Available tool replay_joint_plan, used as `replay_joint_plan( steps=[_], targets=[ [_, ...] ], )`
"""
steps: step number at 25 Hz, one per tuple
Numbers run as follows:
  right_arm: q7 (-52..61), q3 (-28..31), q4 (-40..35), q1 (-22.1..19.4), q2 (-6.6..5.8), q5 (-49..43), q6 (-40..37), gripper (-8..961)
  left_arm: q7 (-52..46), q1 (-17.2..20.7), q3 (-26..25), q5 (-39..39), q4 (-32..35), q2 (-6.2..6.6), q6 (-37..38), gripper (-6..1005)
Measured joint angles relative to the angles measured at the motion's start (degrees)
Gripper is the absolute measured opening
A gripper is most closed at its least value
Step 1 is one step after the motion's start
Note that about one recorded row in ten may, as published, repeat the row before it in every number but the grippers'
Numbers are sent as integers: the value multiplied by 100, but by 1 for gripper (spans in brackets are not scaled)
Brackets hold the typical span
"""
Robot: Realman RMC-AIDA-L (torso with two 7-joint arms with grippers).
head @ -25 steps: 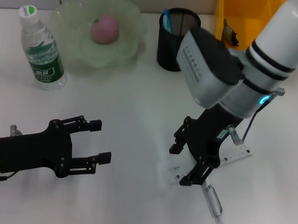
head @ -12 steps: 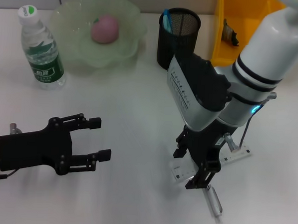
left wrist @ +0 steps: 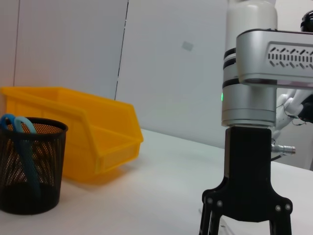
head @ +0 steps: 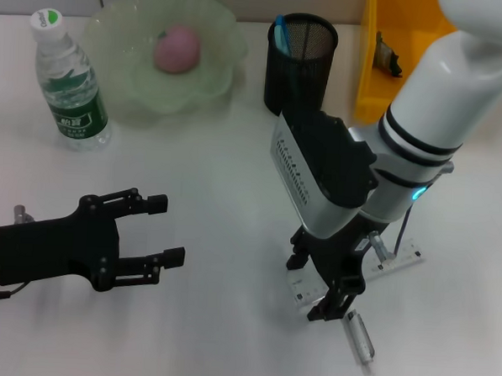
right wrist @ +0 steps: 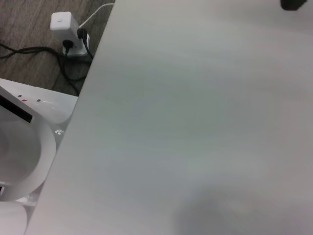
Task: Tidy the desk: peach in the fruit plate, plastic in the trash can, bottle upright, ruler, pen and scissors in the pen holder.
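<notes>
A clear ruler [head: 396, 257] lies flat on the white desk at the front right. My right gripper [head: 309, 285] points down over its left end, fingers open on either side of it. A silver pen [head: 359, 337] lies just in front of the gripper. The peach [head: 176, 48] sits in the green fruit plate [head: 215, 77]. The water bottle [head: 70, 82] stands upright at the back left. Blue scissors [head: 280, 31] stand in the black mesh pen holder [head: 300, 68]. My left gripper [head: 163, 230] is open and empty at the front left.
A yellow bin [head: 402, 36] stands at the back right with a small crumpled item [head: 386, 54] inside. The left wrist view shows the pen holder [left wrist: 29, 169], the bin [left wrist: 88, 127] and the right gripper [left wrist: 244, 227]. The right wrist view shows the desk's edge [right wrist: 83, 93].
My right arm has lowered, bringing its open gripper down over the ruler's left end. The left arm has stayed still.
</notes>
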Motion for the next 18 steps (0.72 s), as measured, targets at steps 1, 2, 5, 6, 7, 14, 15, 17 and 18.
replay_joint_plan(
  steps=[1,2,5,6,7,14,15,17,18],
  targets=[
    [6,-58,0,-3,0,35,49,742,0,-4,0,-3,-13,1,-1,808],
    [6,-58,0,-3,0,35,49,742,0,-5,0,-3,-14,1,-1,808],
    [29,-79,0,-19,0,44,82,718,0,-6,0,-3,-19,3,-1,808],
    [36,-79,0,-21,0,45,83,706,0,-7,0,-3,-19,3,-1,808],
    [42,-80,-2,-24,0,46,83,694,0,-7,0,-3,-19,4,-1,808],
    [58,-76,-41,-53,-1,52,157,610,0,-9,0,-2,-22,7,0,808],
    [59,-55,-42,-57,-1,54,160,389,0,-9,0,-2,-25,7,0,808],
    [59,-46,-42,-57,-1,56,161,388,0,-9,0,-2,-27,7,0,808],
    [60,-33,-45,-58,-1,61,161,388,1,-8,0,-2,-28,7,0,808]
  ],
)
